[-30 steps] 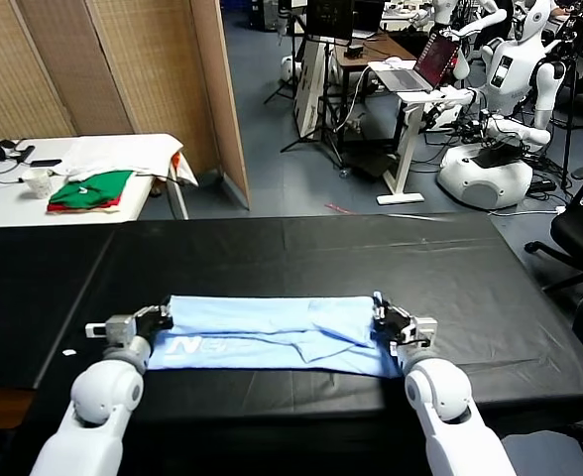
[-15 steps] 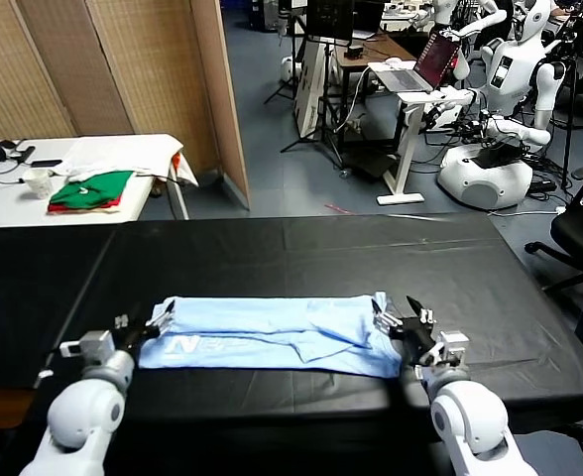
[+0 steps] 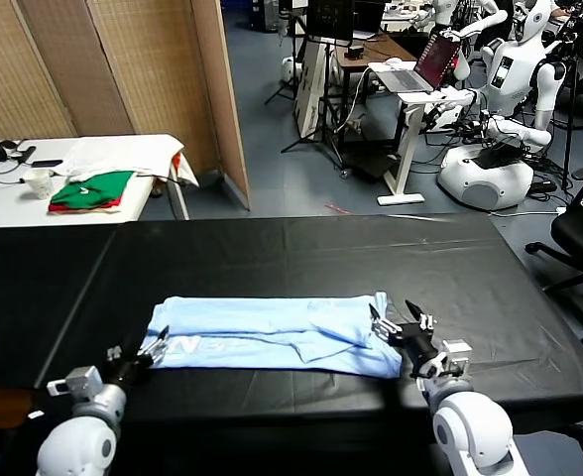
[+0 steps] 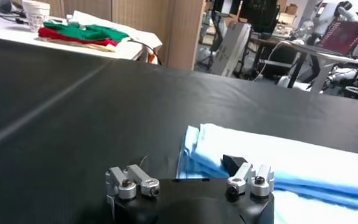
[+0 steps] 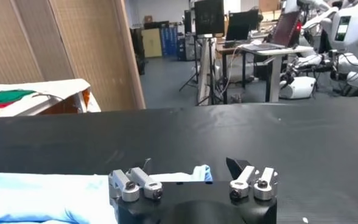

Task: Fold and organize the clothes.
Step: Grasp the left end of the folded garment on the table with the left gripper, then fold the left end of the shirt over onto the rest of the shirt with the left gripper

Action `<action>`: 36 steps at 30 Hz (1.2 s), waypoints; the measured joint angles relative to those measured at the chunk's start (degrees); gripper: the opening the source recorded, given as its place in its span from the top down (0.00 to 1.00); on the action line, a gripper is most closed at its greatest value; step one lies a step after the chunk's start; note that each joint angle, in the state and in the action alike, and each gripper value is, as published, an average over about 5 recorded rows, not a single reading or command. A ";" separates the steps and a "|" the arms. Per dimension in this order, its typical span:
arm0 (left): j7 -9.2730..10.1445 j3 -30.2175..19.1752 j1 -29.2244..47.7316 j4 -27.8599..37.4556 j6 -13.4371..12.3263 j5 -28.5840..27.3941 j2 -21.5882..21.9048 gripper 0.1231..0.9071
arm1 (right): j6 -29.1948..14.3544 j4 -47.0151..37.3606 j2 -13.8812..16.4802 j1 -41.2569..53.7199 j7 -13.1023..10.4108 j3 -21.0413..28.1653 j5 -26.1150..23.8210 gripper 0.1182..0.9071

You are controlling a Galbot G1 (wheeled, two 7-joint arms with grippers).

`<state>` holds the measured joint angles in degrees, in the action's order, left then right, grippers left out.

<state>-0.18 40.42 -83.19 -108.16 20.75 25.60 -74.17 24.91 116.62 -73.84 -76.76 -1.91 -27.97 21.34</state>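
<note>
- Head view: the T-shirt point(image 3: 272, 335) is seen laid flat on the black bench point(image 3: 301, 248) as a long narrow band, sleeves tucked in, white lettering showing near its left end. So the lengthwise folds look done; the crosswise folding into a compact stack, plus the tidying, is judged to be what's left.
- The left end effector point(image 3: 138, 355) is parked just off the shirt's left end and the right end effector point(image 3: 403, 332) at its right end, both spread open, nothing gripped.
- Left wrist view: the open fingers point(image 4: 132, 180) are seen low over bare bench, with the layered blue edge of the shirt just beyond one fingertip.
- Right wrist view: empty open jaws again, with a bit of blue cloth peeking out just past them.
</note>
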 joint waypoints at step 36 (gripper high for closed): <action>-1.49 6.76 -4.15 -1.49 -4.37 -23.92 12.97 0.94 | -0.57 1.24 -1.72 -1.14 0.10 -0.84 -0.28 0.00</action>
<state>-1.67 47.17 -87.33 -109.65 16.38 1.68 -61.21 24.34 117.86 -75.56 -77.90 -1.82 -28.81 21.06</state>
